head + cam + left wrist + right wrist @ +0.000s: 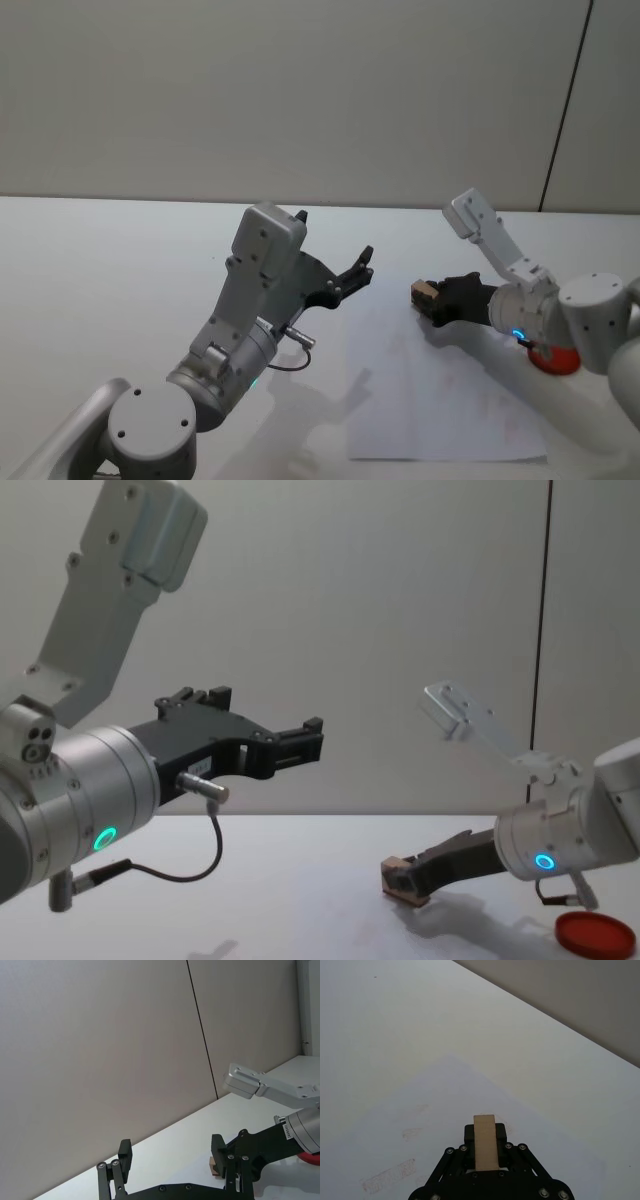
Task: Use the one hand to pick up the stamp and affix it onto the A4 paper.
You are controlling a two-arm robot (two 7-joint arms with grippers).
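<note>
Head view, from the left side across: the left arm stands raised above the white table (120, 260), and the left gripper (335, 245) hangs in the air with its two black fingers spread wide and nothing between them, well clear of the tabletop. Just beside it, toward the middle, lies the A4 paper (440, 410), a thin white sheet flat on the table; the right wrist view shows faint stamped marks on it. Over the far edge of that sheet is the stamp (424, 292), a small pale wooden block, clamped between the fingers of the right gripper (440, 298), which reaches in low from the right. In the right wrist view the block sticks out past the fingertips, with the paper beneath it. In the chest view its lower end sits very close to the surface, though contact cannot be confirmed. Farthest right, a flat red round pad (552, 360) rests on the table near the right arm's wrist, beside the paper.
</note>
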